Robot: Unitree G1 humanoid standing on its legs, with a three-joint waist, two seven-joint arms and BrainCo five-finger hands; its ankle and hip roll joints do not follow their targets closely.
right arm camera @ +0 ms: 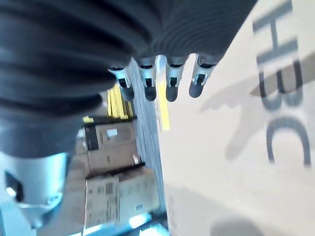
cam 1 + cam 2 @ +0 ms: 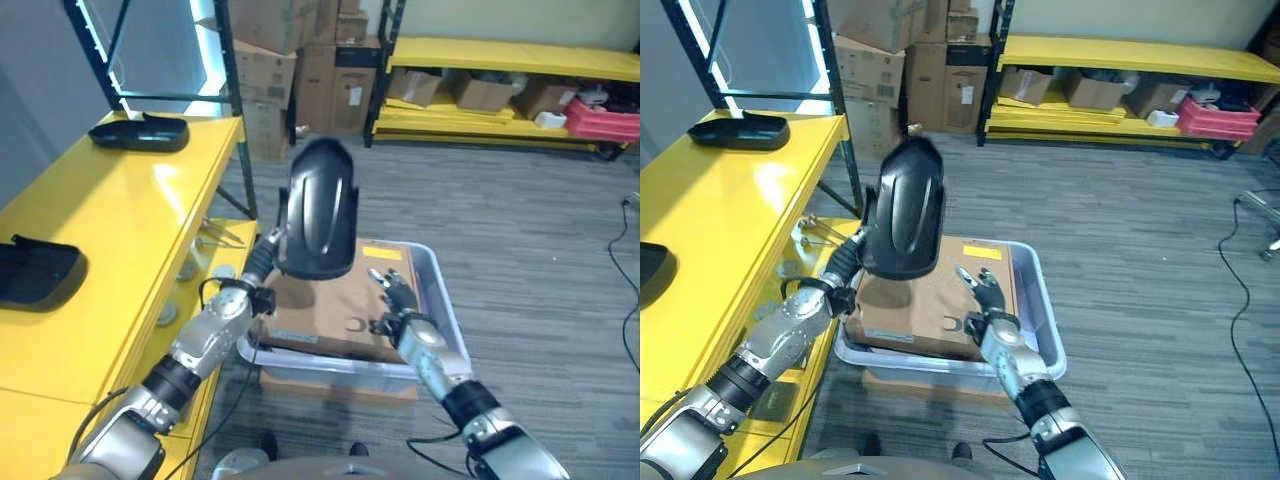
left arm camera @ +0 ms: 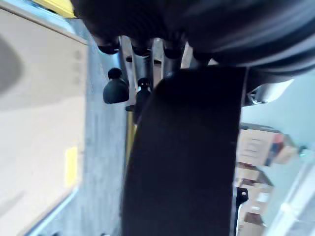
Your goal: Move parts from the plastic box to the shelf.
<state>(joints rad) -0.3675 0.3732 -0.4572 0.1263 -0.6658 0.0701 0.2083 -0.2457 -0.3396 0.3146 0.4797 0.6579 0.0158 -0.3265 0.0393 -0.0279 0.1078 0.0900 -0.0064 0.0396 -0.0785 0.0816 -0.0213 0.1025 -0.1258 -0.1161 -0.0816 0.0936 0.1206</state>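
Above the box (image 2: 440, 300) and its cardboard sheet (image 2: 330, 310), the left hand (image 2: 262, 262) grips a black part (image 2: 318, 210) beside the yellow shelf (image 2: 120, 220) bearing two parts, right hand (image 2: 398, 300) open over the sheet.

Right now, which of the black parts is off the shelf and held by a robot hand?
The big black part gripped by the left robot hand above the plastic box; the other two lie on the yellow shelf.

The black part (image 2: 318, 210) hides the left hand (image 2: 262, 262) fingers gripping it. On the shelf (image 2: 120, 230), a second black part (image 2: 35, 272) is cut off at the picture's left edge.
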